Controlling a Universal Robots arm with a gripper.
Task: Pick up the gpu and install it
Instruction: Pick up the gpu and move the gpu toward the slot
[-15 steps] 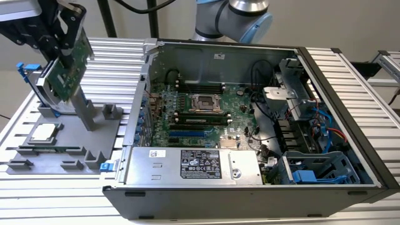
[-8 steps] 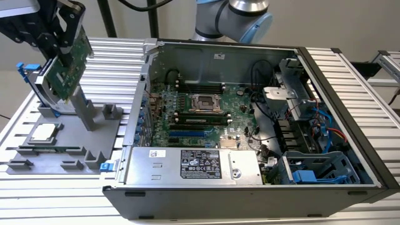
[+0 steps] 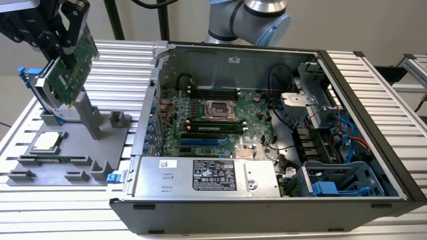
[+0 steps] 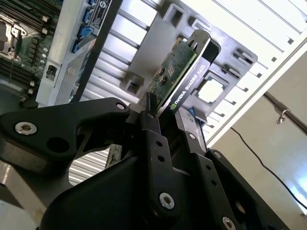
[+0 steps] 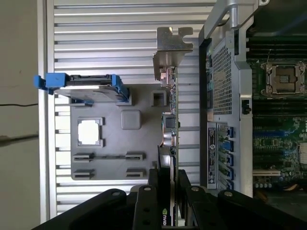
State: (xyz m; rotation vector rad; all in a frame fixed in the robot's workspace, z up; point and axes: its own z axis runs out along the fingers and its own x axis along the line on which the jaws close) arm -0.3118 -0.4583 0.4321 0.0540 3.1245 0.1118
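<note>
The gpu [image 3: 75, 62] is a green card with a black cooler face. It hangs tilted at the exterior view's upper left, over the grey fixture tray [image 3: 80, 150]. My gripper [image 3: 61, 31] is shut on its upper end. Its lower edge is well above the tray's posts, clear of them. In the second wrist view the black fingers [image 4: 152, 132] clamp the gpu [image 4: 178, 72] from both faces, with the gripper [image 4: 169, 122] closed around it. The first wrist view shows the gpu [image 5: 171, 122] edge-on, its silver bracket [image 5: 171, 48] at the far end from the gripper [image 5: 169, 184].
A hard drive with blue rails [image 3: 37, 82] stands in the tray behind the card. A square silver processor [image 3: 45, 141] lies in a tray pocket. The open computer case [image 3: 373, 115] is to the exterior view's right, showing its motherboard [image 3: 213, 125], blue slots [image 3: 200, 142] and power supply [image 3: 207, 175].
</note>
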